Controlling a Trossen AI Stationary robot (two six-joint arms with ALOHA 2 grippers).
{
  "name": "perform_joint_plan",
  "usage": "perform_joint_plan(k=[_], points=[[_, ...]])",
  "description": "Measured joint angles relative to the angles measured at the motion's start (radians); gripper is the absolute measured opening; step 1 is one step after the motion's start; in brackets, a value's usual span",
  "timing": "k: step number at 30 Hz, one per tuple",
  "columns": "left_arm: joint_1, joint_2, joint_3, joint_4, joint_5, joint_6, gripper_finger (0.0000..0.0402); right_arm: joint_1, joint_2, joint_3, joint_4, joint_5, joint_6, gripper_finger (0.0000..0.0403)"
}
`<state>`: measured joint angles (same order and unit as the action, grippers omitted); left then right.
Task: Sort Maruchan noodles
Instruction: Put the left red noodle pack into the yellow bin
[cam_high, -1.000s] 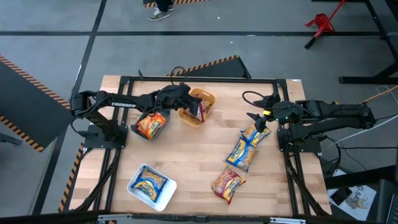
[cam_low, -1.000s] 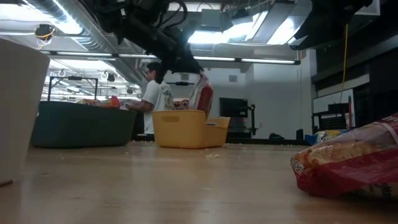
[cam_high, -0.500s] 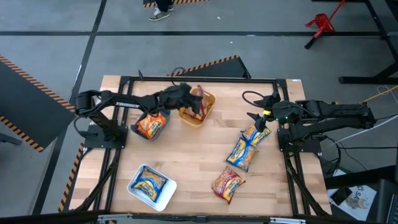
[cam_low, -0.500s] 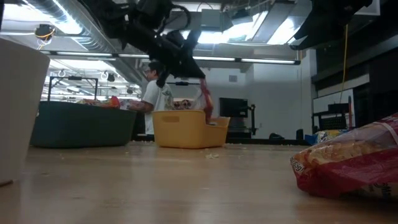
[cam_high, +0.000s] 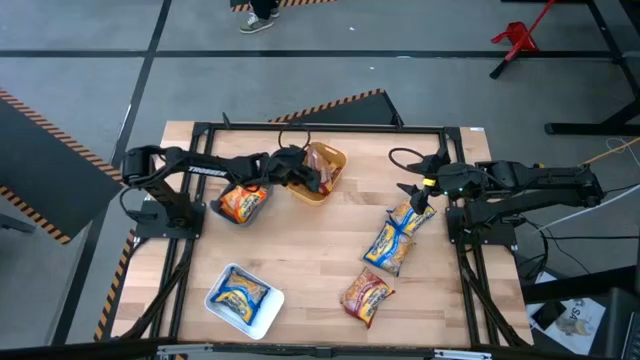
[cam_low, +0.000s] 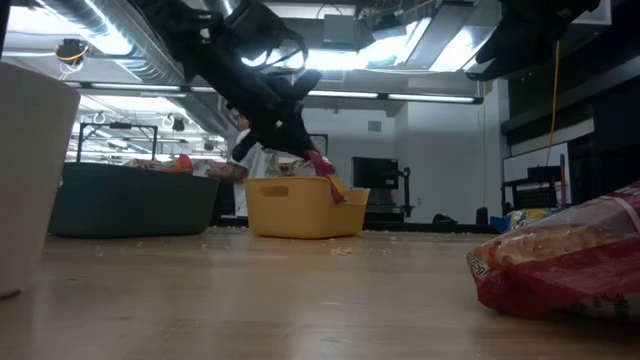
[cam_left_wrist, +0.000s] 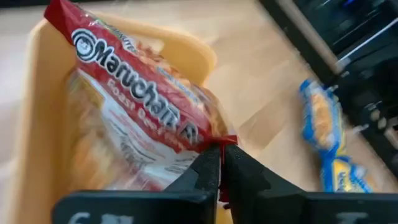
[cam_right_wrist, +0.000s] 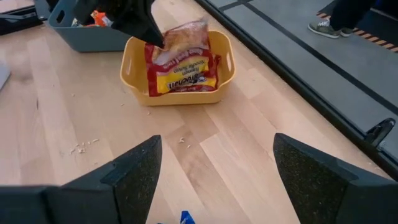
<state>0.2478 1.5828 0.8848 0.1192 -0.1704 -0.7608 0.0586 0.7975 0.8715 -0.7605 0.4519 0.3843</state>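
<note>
A red Maruchan packet (cam_high: 323, 163) (cam_left_wrist: 137, 118) (cam_right_wrist: 180, 59) lies tilted in the yellow-orange tray (cam_high: 309, 197) (cam_low: 290, 210) near the table's far edge. My left gripper (cam_high: 308, 176) (cam_low: 303, 148) (cam_left_wrist: 219, 168) sits at the tray's left side, shut on the packet. My right gripper (cam_high: 418, 192) (cam_right_wrist: 216, 140) hangs open near the table's right edge, above the far end of two blue-and-yellow packets (cam_high: 395, 235) that lie flat on the wood. My left gripper pinches the red packet by a corner of its crimped edge (cam_left_wrist: 216, 142) between both fingers. The fingers come slanting down from the table's left. The packet leans inside the tray, with the held end (cam_low: 322, 168) above the tray's rim.
A teal tray (cam_high: 224, 215) with an orange packet stands left of the yellow-orange one. A white tray (cam_high: 262, 318) near the near edge holds a blue-and-yellow packet. A red-orange packet (cam_high: 367, 296) (cam_low: 570, 260) lies loose near the near-right. Bare wood shows mid-table.
My left gripper has come down, staying shut. The red packet, which hung upright over the tray's right side, has swung over the tray and tipped down into it, and now leans inside.
</note>
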Motion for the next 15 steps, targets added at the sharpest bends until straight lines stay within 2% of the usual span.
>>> perform_joint_plan(k=[8,15], points=[[-0.005,-0.037,0.000,-0.193,0.004,-0.068,0.0044,0.000,0.000,0.000,0.000,0.001,0.000,0.0294],[-0.004,-0.085,0.000,-0.218,-0.019,-0.089,0.0033,0.000,0.000,0.000,0.001,0.008,-0.005,0.0294]])
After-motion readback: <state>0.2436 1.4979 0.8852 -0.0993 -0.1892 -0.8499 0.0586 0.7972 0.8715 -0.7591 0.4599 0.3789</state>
